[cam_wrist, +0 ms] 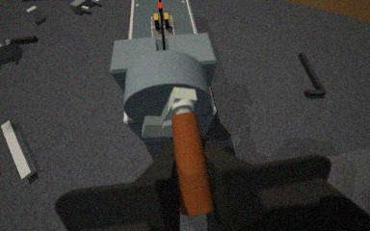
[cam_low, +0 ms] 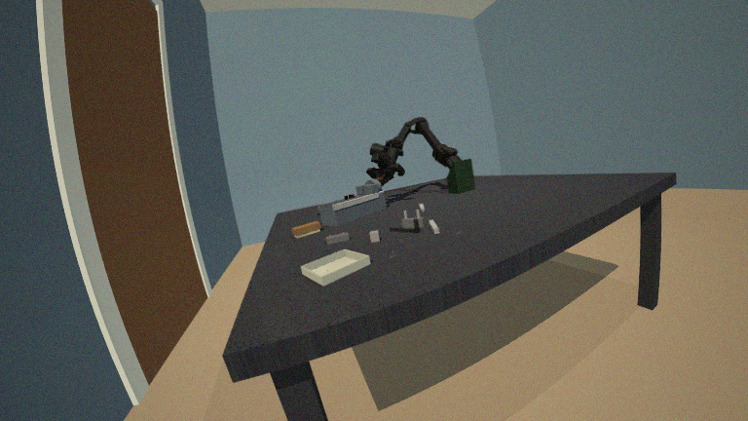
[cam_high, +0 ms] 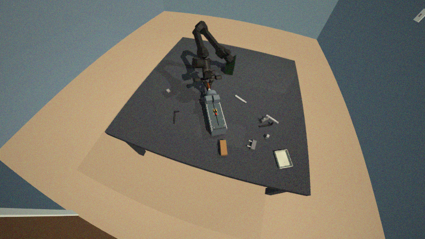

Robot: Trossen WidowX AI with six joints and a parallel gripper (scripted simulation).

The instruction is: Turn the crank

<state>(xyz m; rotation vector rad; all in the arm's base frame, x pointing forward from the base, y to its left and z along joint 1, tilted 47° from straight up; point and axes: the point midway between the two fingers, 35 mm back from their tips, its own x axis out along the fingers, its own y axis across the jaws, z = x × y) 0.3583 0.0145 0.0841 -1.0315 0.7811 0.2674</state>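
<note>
The grey-blue machine [cam_high: 221,123] [cam_low: 355,213] [cam_wrist: 166,67] stands on the dark table, its round hub facing my arm. A pale crank arm [cam_wrist: 183,94] on the hub carries the orange handle [cam_wrist: 185,132]. My gripper [cam_high: 208,84] [cam_low: 380,179] [cam_wrist: 185,141] is shut on this handle, one dark finger on each side. The red pointer [cam_high: 216,114] [cam_wrist: 160,5] sits on the slide track, a little beyond the two brass zero marks on the side away from the crank. The brass marks [cam_high: 214,110] [cam_wrist: 166,16] are not level with it. In the exterior view the pointer cannot be made out.
An orange block [cam_high: 223,147] [cam_low: 306,229] lies beyond the machine's far end. A white bar [cam_high: 240,98] [cam_wrist: 18,149] and a dark L-shaped piece [cam_high: 174,117] [cam_wrist: 312,74] flank it. Grey brackets and a cream tray [cam_high: 276,159] [cam_low: 312,275] lie farther off.
</note>
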